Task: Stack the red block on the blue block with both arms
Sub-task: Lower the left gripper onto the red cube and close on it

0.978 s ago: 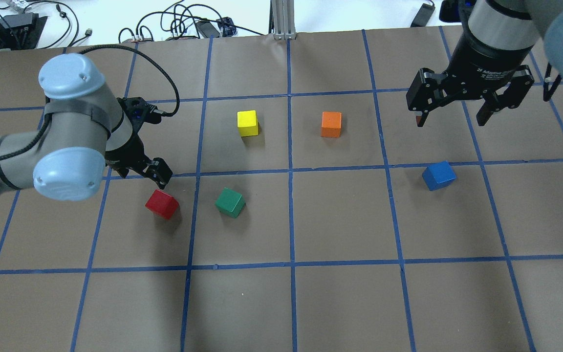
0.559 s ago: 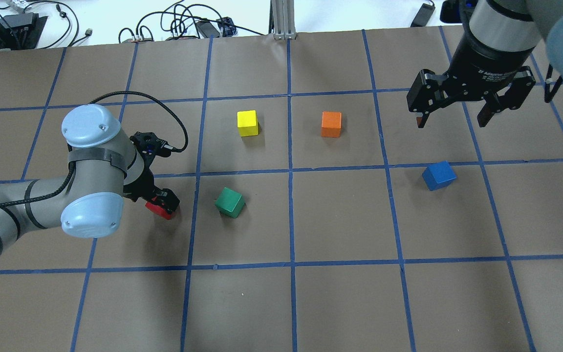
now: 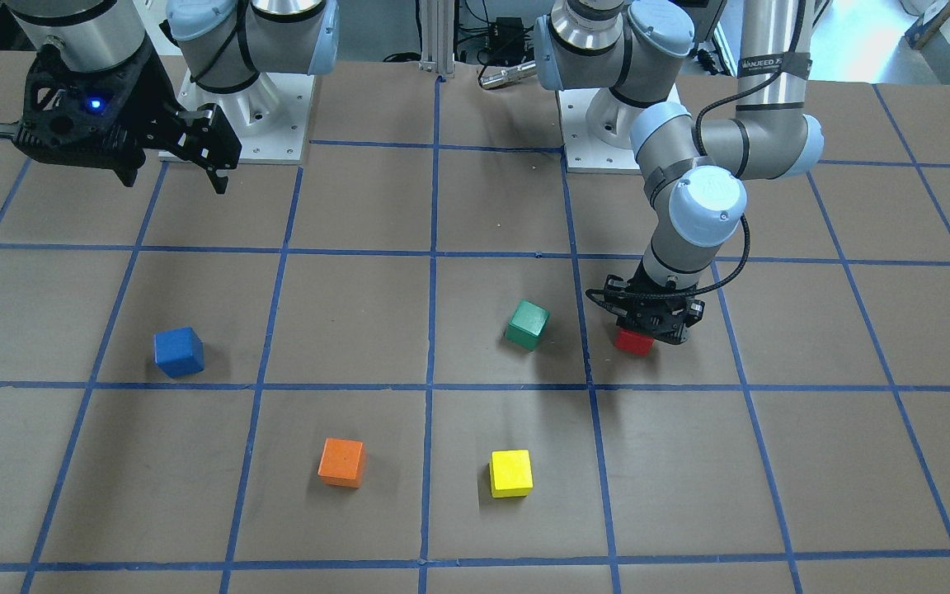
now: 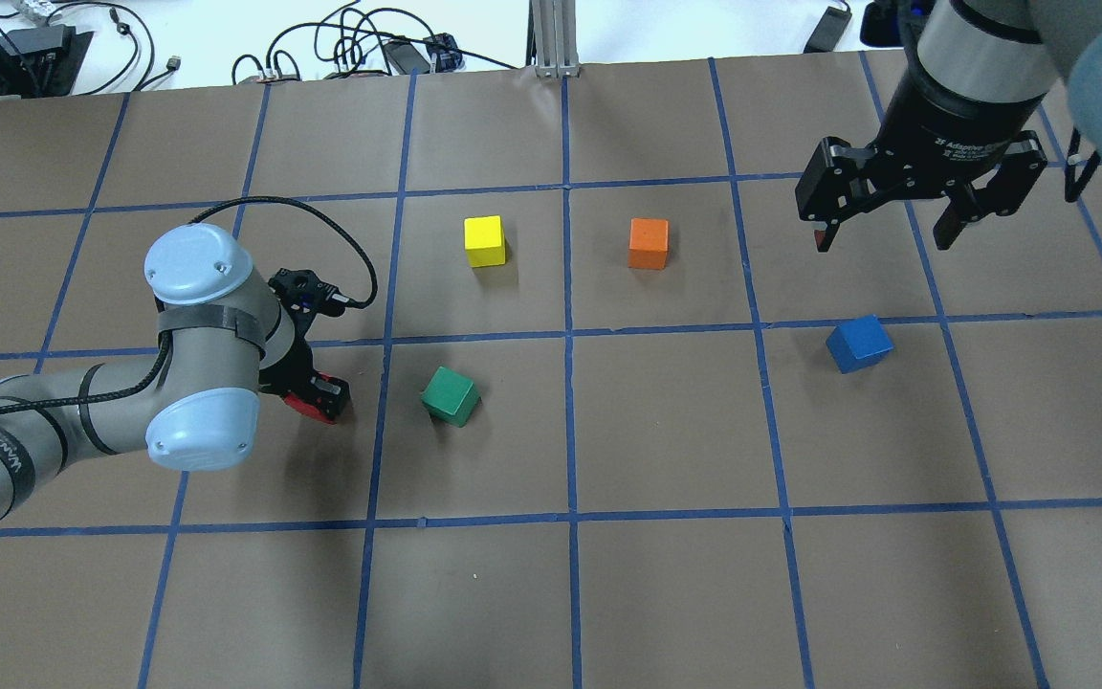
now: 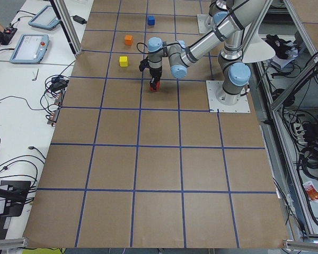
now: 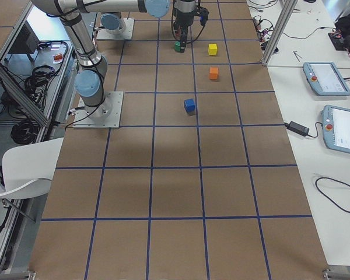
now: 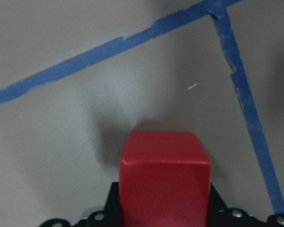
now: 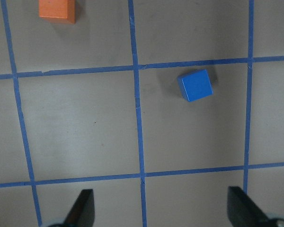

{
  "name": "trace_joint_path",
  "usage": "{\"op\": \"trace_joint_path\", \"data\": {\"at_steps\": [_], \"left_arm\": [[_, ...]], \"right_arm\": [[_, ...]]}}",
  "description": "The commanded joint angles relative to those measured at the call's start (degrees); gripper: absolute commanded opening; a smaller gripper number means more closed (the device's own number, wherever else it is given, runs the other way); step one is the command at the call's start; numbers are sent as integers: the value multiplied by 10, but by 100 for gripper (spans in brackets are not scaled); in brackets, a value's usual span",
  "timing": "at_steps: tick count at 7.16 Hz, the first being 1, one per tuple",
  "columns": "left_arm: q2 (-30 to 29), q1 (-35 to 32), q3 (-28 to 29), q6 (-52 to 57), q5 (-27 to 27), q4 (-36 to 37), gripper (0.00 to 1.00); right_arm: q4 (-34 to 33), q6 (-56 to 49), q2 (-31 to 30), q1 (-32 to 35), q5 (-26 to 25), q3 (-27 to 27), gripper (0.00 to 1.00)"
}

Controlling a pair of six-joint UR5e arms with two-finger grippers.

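Note:
The red block sits on the brown table at the left, and my left gripper is down over it with its fingers closed against its sides. The left wrist view shows the red block filling the space between the black finger bases. In the front-facing view the red block shows under the left gripper. The blue block lies alone at the right. My right gripper hangs open and empty high above the table, behind the blue block.
A green block lies close to the right of the red block. A yellow block and an orange block sit farther back near the middle. Blue tape lines grid the table. Cables lie beyond the far edge.
My left arm has come down from above and behind the red block, lowered its gripper over it, and closed on it. The right arm has barely moved.

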Motion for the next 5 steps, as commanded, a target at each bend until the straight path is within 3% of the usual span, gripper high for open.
{"op": "trace_joint_path", "data": {"at_steps": [1, 2, 3, 5], "left_arm": [[7, -7, 25, -1, -1, 0, 0], [14, -11, 54, -5, -1, -28, 0], [20, -15, 92, -20, -42, -80, 0], [7, -71, 166, -147, -91, -152, 0]], "right_arm": [[-1, 1, 1, -1, 0, 0, 100], [-1, 1, 1, 0, 0, 0, 100], [-8, 1, 2, -1, 0, 0, 100], [-7, 1, 2, -1, 0, 0, 100]]}}
